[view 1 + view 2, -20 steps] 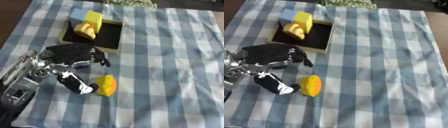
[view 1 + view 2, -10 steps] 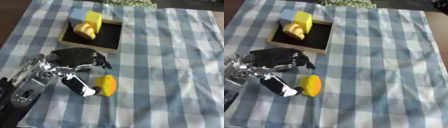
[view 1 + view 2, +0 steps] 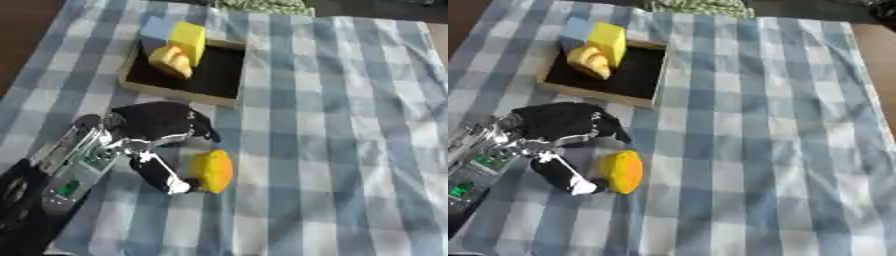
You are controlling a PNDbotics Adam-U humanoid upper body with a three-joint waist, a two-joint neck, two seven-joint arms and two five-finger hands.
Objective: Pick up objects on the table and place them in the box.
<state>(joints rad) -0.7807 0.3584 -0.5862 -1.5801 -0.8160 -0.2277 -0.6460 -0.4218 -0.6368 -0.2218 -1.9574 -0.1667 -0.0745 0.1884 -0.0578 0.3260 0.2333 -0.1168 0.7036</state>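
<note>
Left robot hand (image 3: 153, 131) lies fingers spread beside a yellow-orange object (image 3: 214, 171) on the checked worktop (image 3: 350, 150), thumb touching it.

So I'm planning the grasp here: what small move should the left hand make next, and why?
Probably curl the fingers and thumb around the rounded yellow-orange object. The left hand is open beside it; the object lies on the checked cloth, outside the wooden box.

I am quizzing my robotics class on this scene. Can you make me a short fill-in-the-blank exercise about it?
1. The robot's left hand reaches for an orange-yellow rounded object lying on the ____ checked cloth.
2. The shallow wooden box has a ____ inside.
3. The yellow block sits in the ____.

Missing words: blue-and-white; black; box
</note>
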